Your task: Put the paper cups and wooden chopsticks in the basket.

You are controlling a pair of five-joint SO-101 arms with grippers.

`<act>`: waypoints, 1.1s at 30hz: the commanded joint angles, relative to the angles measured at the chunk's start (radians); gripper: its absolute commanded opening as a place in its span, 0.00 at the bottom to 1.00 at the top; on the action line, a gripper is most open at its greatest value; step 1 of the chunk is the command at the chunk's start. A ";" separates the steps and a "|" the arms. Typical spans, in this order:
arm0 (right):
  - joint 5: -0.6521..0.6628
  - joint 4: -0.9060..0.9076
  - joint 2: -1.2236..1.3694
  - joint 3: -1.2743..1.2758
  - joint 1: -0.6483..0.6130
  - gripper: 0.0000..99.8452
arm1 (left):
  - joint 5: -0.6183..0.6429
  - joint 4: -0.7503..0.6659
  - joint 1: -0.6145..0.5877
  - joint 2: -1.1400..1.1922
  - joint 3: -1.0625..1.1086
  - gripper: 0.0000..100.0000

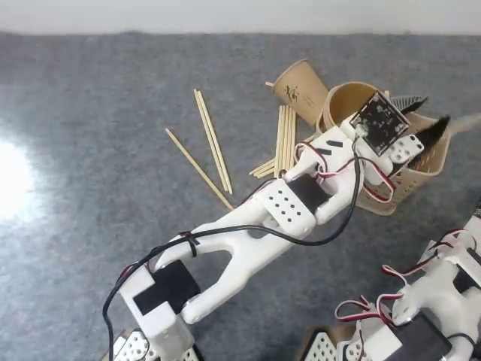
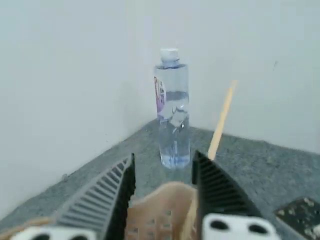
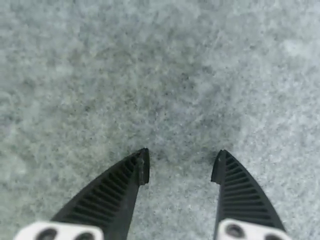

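Note:
My left gripper [image 1: 427, 114] hangs open over the beige mesh basket [image 1: 421, 177] at the far right. The left wrist view looks between its fingers at the basket [image 2: 160, 212] below, and one wooden chopstick [image 2: 221, 120] slants up just outside one finger. One paper cup [image 1: 299, 89] lies on its side left of the basket. A second cup [image 1: 347, 101] sits at the basket's left rim, partly under the arm; I cannot tell whether it is inside. Several chopsticks [image 1: 285, 139] lie bundled by the cups, a pair [image 1: 213, 141] and a single one [image 1: 198, 168] farther left. My right gripper [image 3: 180, 167] is open over bare carpet.
A clear water bottle [image 2: 173, 107] stands on the grey carpet beyond the basket, near the white wall. The left arm [image 1: 248, 233] stretches diagonally across the floor. The right arm [image 1: 432, 304] sits folded at the near right corner.

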 commanded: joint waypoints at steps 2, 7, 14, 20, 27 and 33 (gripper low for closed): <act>0.023 -0.015 -0.021 -0.003 -0.024 0.22 | 0.002 -0.026 0.026 -0.018 0.013 0.21; 0.023 -0.015 -0.027 -0.008 -0.021 0.22 | 0.002 0.006 0.006 -0.103 0.004 0.21; 0.025 -0.007 -0.030 -0.008 -0.019 0.22 | -0.069 0.315 -0.052 -0.377 0.007 0.21; 0.020 0.025 -0.030 -0.043 -0.025 0.22 | -0.224 0.651 -0.129 -0.726 0.002 0.21; 0.025 0.245 -0.030 -0.232 -0.027 0.22 | -0.256 0.925 -0.451 -1.037 0.008 0.21; 0.052 0.437 -0.031 -0.408 -0.028 0.22 | -0.258 1.069 -0.790 -1.137 0.064 0.21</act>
